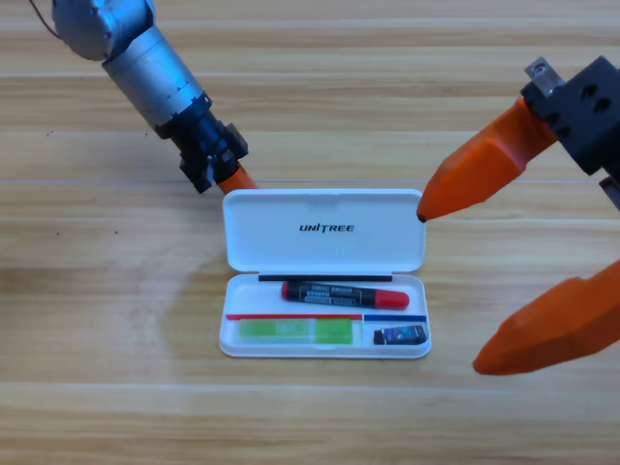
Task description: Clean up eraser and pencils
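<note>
White Unitree case (325, 237), lid up: black-barrelled pencil (344, 294), green pencil (295, 331), eraser (401, 336) all stowed, lid unclosed; left gripper (231, 177) behind lid, fingers' state untellable; right gripper (484, 281) beside case, fingers spread.

left gripper (235, 180): tucked behind the open lid (325, 230), jaw tips hidden, can't tell the gap
right gripper (463, 291): body chopped off by the right edge
eraser (401, 336): print too tiny to read

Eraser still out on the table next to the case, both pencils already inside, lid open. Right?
Not quite. The high view shows the eraser inside the case, in its lower right compartment, not on the table. The rest holds: the black pencil and the green pencil are inside, and the lid is open.
</note>
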Action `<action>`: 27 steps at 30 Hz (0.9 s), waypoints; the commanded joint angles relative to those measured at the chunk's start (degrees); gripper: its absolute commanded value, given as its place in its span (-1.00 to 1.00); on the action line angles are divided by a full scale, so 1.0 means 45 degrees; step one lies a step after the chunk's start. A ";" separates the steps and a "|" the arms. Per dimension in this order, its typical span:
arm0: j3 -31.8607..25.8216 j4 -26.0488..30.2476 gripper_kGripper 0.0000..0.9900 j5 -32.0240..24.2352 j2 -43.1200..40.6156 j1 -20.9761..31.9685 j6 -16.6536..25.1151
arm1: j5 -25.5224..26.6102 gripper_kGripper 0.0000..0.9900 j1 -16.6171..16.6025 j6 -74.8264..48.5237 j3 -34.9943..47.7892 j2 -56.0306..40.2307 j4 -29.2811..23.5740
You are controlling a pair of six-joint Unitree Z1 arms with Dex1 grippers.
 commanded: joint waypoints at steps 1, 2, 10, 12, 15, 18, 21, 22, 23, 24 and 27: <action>0.0319 0.0457 -1.00 -0.0336 0.0337 -0.0288 0.0143 | 0.0205 1.00 0.0351 0.0059 0.0355 -0.0357 -0.0369; 0.0397 0.0476 -1.00 -0.0394 0.0220 -0.0347 0.0143 | 0.0185 1.00 0.0351 0.0059 0.0355 -0.0337 -0.0389; 0.1276 0.0476 -1.00 -0.0473 -0.0874 -0.1050 0.0026 | 0.0205 1.00 0.0351 0.0059 0.0374 -0.0318 -0.0389; 0.1393 0.0476 -1.00 -0.0512 -0.1089 -0.1265 -0.0072 | 0.0205 1.00 0.0351 0.0059 0.0374 -0.0298 -0.0389; 0.1491 0.0476 -1.00 -0.0551 -0.1381 -0.1519 -0.0189 | 0.0205 1.00 0.0351 0.0059 0.0374 -0.0298 -0.0389; 0.1686 0.0476 -1.00 -0.0609 -0.1655 -0.1694 -0.0169 | 0.0224 1.00 0.0351 0.0059 0.0394 -0.0279 -0.0389; 0.1784 0.0476 -1.00 -0.0590 -0.1733 -0.1851 -0.0189 | 0.0244 1.00 0.0351 0.0079 0.0413 -0.0240 -0.0389; 0.1842 0.0457 -1.00 -0.0590 -0.1733 -0.1890 -0.0169 | 0.0244 1.00 0.0351 0.0079 0.0413 -0.0240 -0.0389; 0.1901 0.0457 -1.00 -0.0590 -0.1733 -0.1929 -0.0169 | 0.0244 1.00 0.0351 0.0079 0.0413 -0.0240 -0.0389; 0.1979 0.0437 -1.00 -0.0570 -0.1733 -0.1968 -0.0169 | 0.0244 1.00 0.0351 0.0079 0.0413 -0.0240 -0.0389; 0.2272 0.0281 -1.00 -0.0492 -0.1733 -0.2065 -0.0150 | 0.0264 1.00 0.0351 0.0098 0.0413 -0.0240 -0.0389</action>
